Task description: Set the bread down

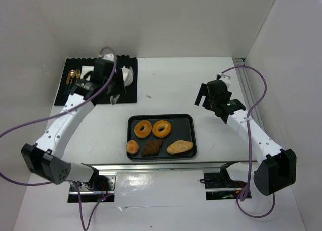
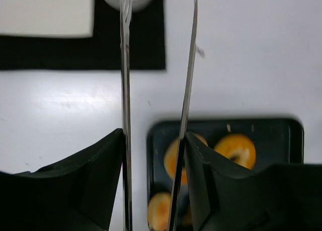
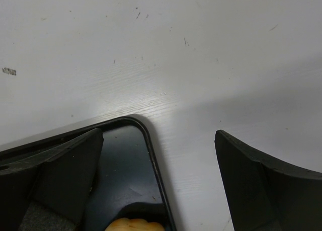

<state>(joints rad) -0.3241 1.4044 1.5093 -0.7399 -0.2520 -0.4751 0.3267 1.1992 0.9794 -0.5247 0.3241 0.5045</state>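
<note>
Left end effector (image 2: 155,143) is clamped on a pair of metal tongs (image 2: 125,65), whose two blades stand apart with nothing seen between them. In the overhead view it is held over the black mat (image 1: 130,92) at the upper left of the frame, beside a white dish (image 1: 127,76). Right end effector (image 3: 159,135) is spread wide and empty above the upper right corner of the tray (image 1: 187,119).

All the bread that can be seen lies on that tray at the lower centre: two rings (image 1: 143,129), a small bun (image 1: 132,147), a dark pastry (image 1: 151,148) and an oval loaf (image 1: 179,147). Whether anything lies in the dish cannot be told.

A piece probably has to be fetched next. The tongs should be kept open until both blades straddle one piece only, since the pieces lie close together. The squeeze should be gentle, so that soft bread is not crushed, and the piece should be lifted clear of the tray rim before it is carried across the bench (image 1: 171,85) to the dish.
</note>
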